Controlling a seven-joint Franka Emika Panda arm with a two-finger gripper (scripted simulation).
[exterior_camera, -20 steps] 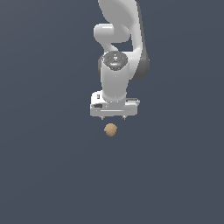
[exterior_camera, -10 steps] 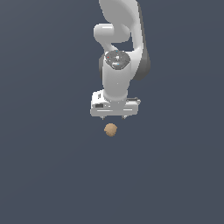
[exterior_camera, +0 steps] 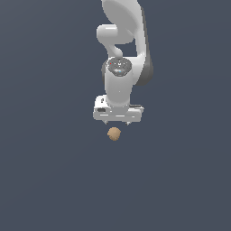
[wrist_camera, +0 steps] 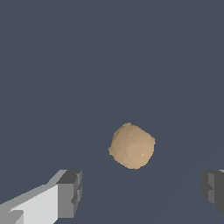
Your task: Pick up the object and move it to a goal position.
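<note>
Your white hand [exterior_camera: 117,121] hangs from the glossy white arm [exterior_camera: 122,54] with its grey fingertips [wrist_camera: 70,192] spread wide apart, gripping nothing. In the wrist view you see the gap between them open, far broader than the small, mottled tan-brown ball [wrist_camera: 131,146], which lies ahead of the fingertips and between their lines, touching neither. In the exterior view the ball [exterior_camera: 114,133] sits just beneath the hand's lower edge, apart from it, on the plain dark grey-blue worktop [exterior_camera: 49,171].
</note>
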